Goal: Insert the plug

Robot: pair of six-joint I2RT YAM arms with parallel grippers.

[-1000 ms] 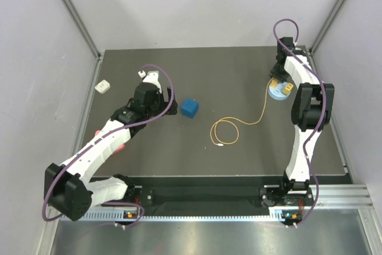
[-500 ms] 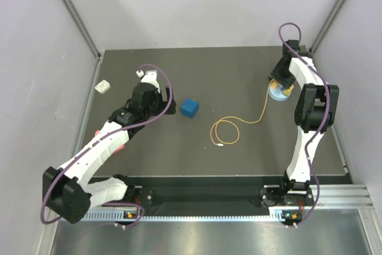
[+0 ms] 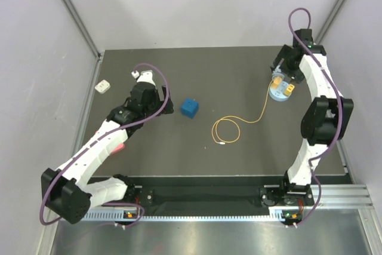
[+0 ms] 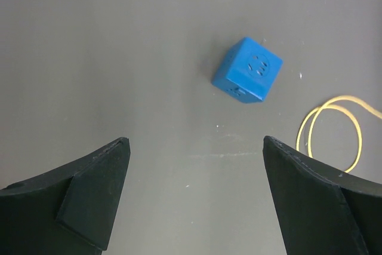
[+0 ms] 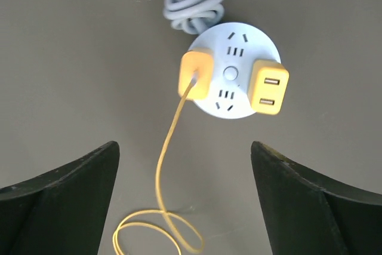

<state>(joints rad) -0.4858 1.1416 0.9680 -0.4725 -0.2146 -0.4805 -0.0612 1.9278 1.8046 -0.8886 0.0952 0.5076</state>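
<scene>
Plug [image 5: 194, 74], yellow, cabled: seated on the round white socket hub [image 5: 236, 46], apparently inserted, so right gripper [image 5: 184, 146] hangs above it spread and empty; left gripper [image 4: 196, 140], likewise spread, idle near blue cube [image 4: 248, 70].

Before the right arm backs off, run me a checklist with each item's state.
1. Plug sits on the socket hub: ok.
2. Plug pushed fully home: cannot tell from above.
3. Right gripper open, off the plug: ok.
4. Yellow cable clear of the right jaws: ok.
5. Left gripper open and empty, short of the blue cube: ok.
</scene>
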